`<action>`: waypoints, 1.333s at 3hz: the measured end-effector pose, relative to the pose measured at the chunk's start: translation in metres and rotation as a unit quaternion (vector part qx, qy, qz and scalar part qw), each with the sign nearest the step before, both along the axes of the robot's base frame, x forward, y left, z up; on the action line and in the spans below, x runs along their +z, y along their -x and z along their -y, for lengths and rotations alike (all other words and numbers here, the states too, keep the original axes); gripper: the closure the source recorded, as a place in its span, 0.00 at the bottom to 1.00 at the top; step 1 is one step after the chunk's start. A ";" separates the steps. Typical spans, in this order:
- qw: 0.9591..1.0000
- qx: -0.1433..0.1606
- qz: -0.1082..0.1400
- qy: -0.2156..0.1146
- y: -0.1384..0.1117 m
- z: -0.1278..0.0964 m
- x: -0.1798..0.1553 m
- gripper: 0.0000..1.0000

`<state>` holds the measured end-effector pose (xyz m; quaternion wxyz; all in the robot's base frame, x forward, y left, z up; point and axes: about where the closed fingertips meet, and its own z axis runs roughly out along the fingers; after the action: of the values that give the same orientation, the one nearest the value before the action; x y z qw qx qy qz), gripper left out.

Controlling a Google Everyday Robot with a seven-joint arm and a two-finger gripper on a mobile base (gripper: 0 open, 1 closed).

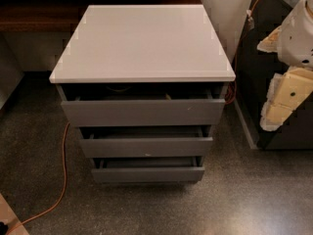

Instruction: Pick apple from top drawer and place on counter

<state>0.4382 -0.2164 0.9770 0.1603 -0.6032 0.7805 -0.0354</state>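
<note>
The grey cabinet stands in the middle of the speckled floor, its white bench overhanging the sides a little. The top drawer is pulled out only a short way, so just a narrow dark strip of its inside shows under the bench edge. In that strip, left of centre, there is a pale curved line, perhaps the rim of something round, though I cannot make out what. The apple itself is not to be seen from here; anything lying in the drawer sits under the bench overhang.

The gripper hangs at the far right, beside the cabinet and well apart from it, at about the height of the top drawer's front. It is cream and white, seen against a dark unit along the wall. It is open and holds nothing. The arm rises behind it to the picture's edge.

The middle drawer and the bottom drawer also stand slightly open. An orange cable trails over the floor to the cabinet's left.
</note>
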 end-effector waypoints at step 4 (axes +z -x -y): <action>0.993 0.010 0.020 -0.113 -0.039 -0.057 -0.045 0.00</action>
<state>0.4772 -0.1596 0.9323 0.2431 -0.5879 0.7704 0.0428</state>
